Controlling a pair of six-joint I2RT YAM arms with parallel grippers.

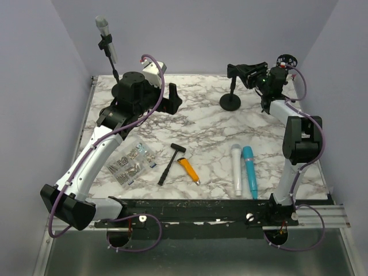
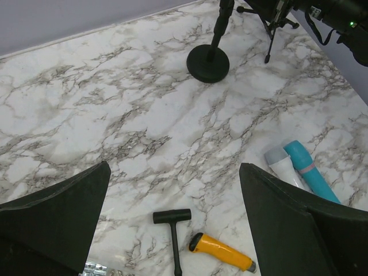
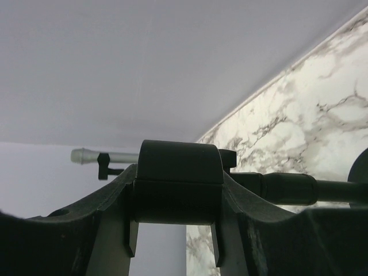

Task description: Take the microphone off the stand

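Observation:
A black stand (image 1: 230, 102) stands at the back right of the marble table; it also shows in the left wrist view (image 2: 207, 62). Its own black head (image 1: 244, 71) lies across its top. My right gripper (image 1: 255, 76) is shut on it; in the right wrist view the fingers (image 3: 103, 230) clamp the black head (image 3: 178, 184), with the stand's pole (image 3: 299, 188) running off to the right. A second stand at the back left holds a grey microphone (image 1: 102, 26), also seen in the right wrist view (image 3: 86, 156). My left gripper (image 1: 171, 102) is open and empty above the table's middle (image 2: 173, 167).
A black hammer (image 1: 169, 162) and a yellow-handled tool (image 1: 188, 170) lie at the front middle. A white microphone (image 1: 236, 169) and a blue one (image 1: 249, 171) lie at the front right. A bag of screws (image 1: 131, 163) lies at the front left.

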